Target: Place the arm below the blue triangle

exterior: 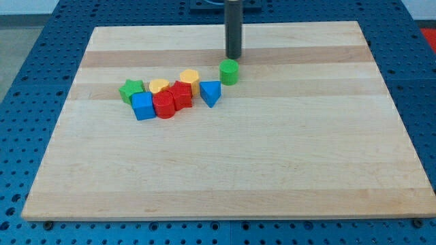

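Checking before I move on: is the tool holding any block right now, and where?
Nothing is held. My tip stands free on the board, just behind the green cylinder and above the blue triangle.

Blue triangle (210, 93), green cylinder (229, 71), pale wood board (272, 150), dark rod (234, 27).

We see a pale, smooth wooden desk (231, 163) with visible grain bands, lying on a blue perforated metal base (41, 41). The blue triangular block (210, 92), the green cylindrical block (229, 71) and the red cylindrical block (164, 105) look like matt painted solids. Our dark rod's tip (234, 57) appears matt grey.
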